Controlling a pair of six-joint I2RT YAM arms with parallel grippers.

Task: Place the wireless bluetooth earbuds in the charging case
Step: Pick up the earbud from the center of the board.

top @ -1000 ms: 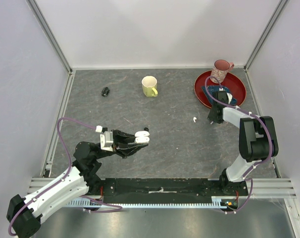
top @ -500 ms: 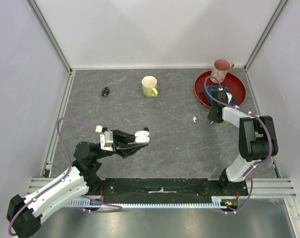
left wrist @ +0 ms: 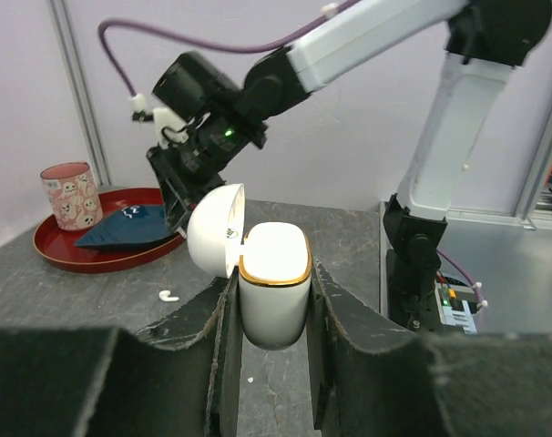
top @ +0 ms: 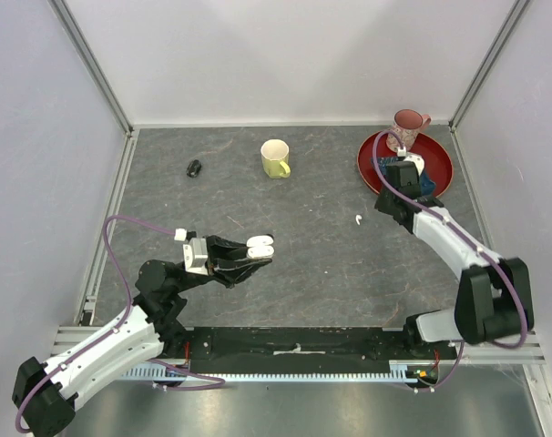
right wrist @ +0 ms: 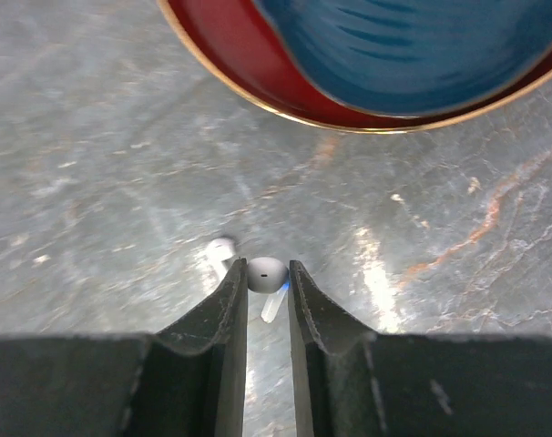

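Item 1. Your left pincer (left wrist: 271, 284): clamped on the white charging case (left wrist: 274, 314), which stands upright between the fingers with its lid swung open.
Item 2. Your right pincer (right wrist: 266, 270): clamped on one white earbud (right wrist: 265, 273).
Item 3. Second white earbud (right wrist: 219, 248): lies on the tabletop (right wrist: 94, 137), just beside the right pincer's fingers.

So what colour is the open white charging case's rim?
Gold band; left wrist view shows it best.
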